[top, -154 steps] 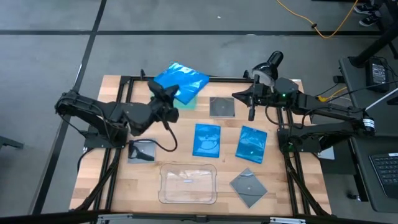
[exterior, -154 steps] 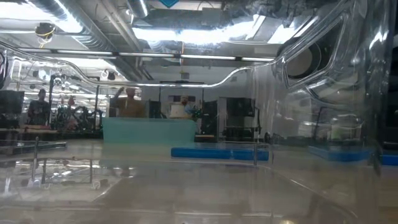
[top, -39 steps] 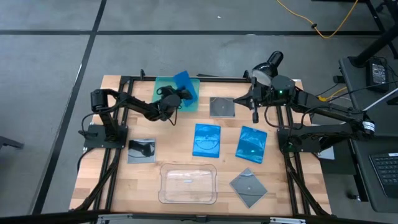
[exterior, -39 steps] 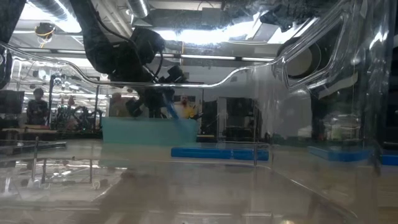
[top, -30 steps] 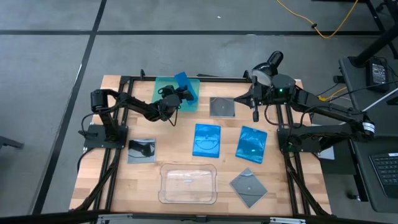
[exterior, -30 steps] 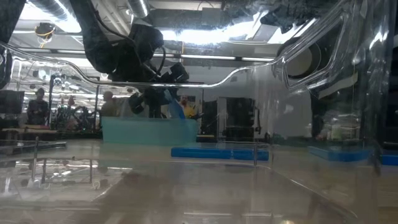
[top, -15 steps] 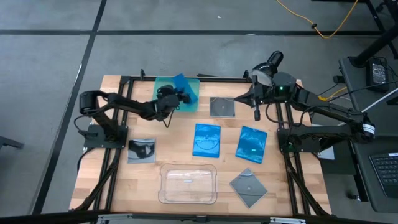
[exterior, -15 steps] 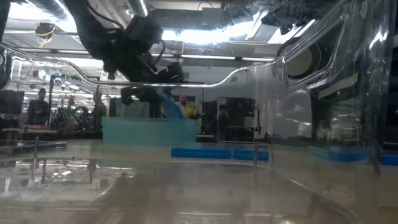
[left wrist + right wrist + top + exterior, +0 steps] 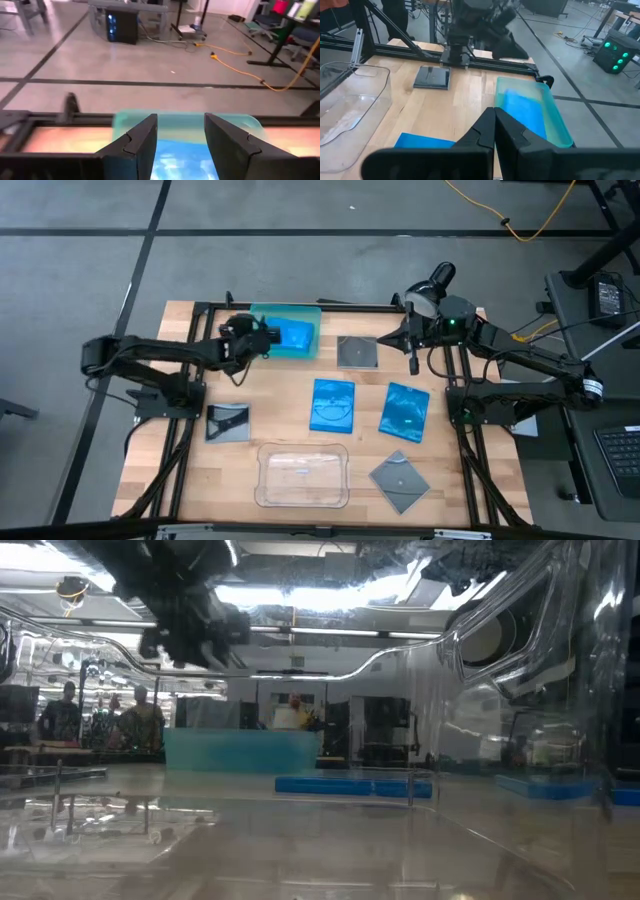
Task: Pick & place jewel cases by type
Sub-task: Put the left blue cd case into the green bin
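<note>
While the left gripper [image 9: 262, 343] hangs just off the near-left edge of the teal tray [image 9: 310, 312] at the back of the table [image 9: 180, 480], its two dark fingers [image 9: 134, 145] stand apart with nothing between them. Past them, in the left wrist view, one blue case [image 9: 293, 335] lies flat inside that tray; the right wrist view shows the same blue sheet [image 9: 522, 110] resting on the tray floor.

Over on the other side, the right gripper [image 9: 410, 356] hovers near the back of the table, just beside a dark grey case [image 9: 355, 352] that sits to the right of the teal tray. Its fingers [image 9: 492, 135] are pressed together, holding nothing.

Two more blue cases lie side by side in the middle of the table, one [image 9: 332, 404] to the left and one [image 9: 405, 412] to the right, close but apart. A second grey case [image 9: 229, 422] rests near the left edge, in front of the left arm. A third grey case [image 9: 400, 481] sits turned at an angle near the front right, beside the clear tray [image 9: 302, 474], which stands at the front centre with no case in it.

From table height, the teal tray shows as a pale band far back, with a blue case edge-on before it.
</note>
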